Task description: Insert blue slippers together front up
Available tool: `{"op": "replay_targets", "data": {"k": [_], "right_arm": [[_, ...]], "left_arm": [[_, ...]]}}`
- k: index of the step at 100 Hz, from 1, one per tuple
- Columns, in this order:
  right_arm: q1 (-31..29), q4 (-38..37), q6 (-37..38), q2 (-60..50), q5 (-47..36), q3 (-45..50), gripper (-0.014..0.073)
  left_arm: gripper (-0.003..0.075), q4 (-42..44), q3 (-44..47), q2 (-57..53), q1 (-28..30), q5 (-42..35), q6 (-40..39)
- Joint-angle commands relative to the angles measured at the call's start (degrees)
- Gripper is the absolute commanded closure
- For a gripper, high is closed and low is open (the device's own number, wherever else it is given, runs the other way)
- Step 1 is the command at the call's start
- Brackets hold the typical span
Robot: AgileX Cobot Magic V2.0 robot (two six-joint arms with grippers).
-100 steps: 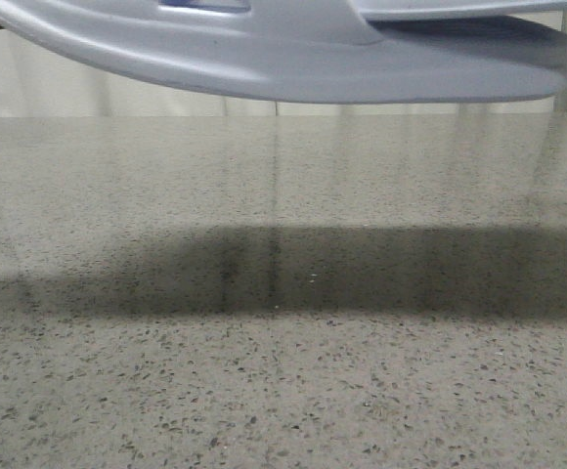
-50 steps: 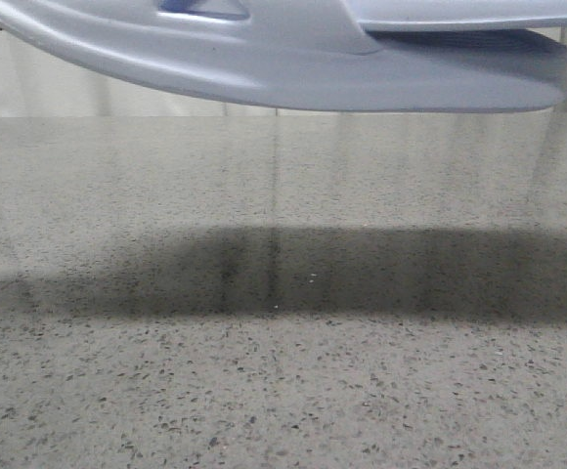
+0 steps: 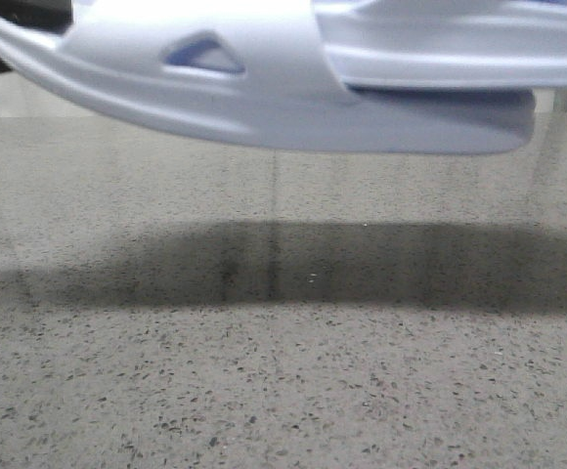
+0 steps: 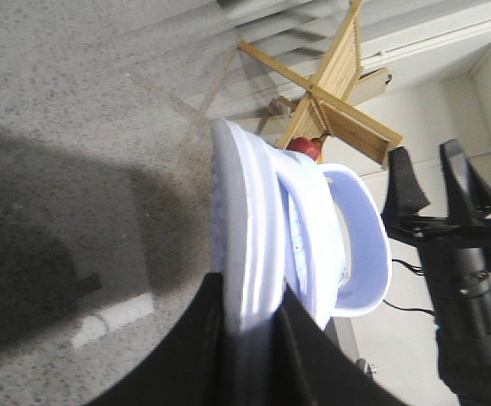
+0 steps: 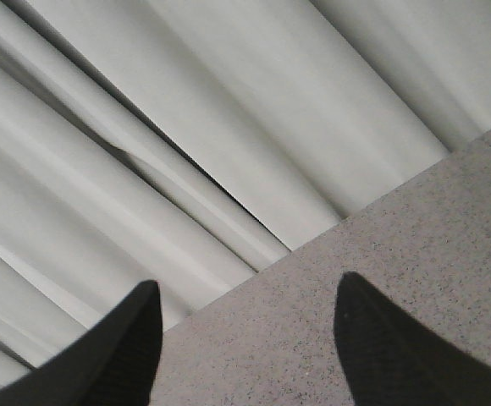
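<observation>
The pale blue slippers (image 3: 264, 88) hang in the air above the speckled table, filling the top of the front view. One is nested inside the other's strap, and a triangular cutout shows on the strap's side. In the left wrist view the nested pair (image 4: 279, 220) stands on edge. My left gripper (image 4: 250, 292) is shut on the thick sole of the outer slipper. My right gripper (image 5: 245, 292) is open and empty above the table's far edge, facing a grey curtain. Only the left gripper shows in the front view.
The speckled grey table (image 3: 283, 391) carries the slippers' dark shadow (image 3: 293, 264). In the left wrist view a wooden folding rack (image 4: 330, 93) stands beyond the table, with a black stand (image 4: 457, 254) beside it. A grey curtain (image 5: 186, 127) hangs behind the table.
The slippers have come lower in the front view and shifted left, with more of the strap and the triangular cutout showing. Their shadow has shifted a little.
</observation>
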Motion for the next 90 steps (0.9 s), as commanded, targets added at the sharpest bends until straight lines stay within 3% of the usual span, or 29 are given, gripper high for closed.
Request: {"op": "replay_targets", "data": {"k": [1,31,90], "right_arm": [[-0.33,-1.35,-0.80,-0.48,-2.07,-2.02,0.0206],[-0.33,-1.35,-0.80,-0.48,-1.68,-2.02,0.0206],[-0.33,-1.35,-0.80,-0.48,-1.68,-2.02,0.0206]], "left_arm": [[0.0704,-5.52,-1.61,1.09,-0.44,3.18,2.90],[0.0704,-6.45,-1.61,6.54,-0.44,1.15,8.00],[0.0704,-4.79,-1.61,7.41,-0.44,-2.21,7.48]]}}
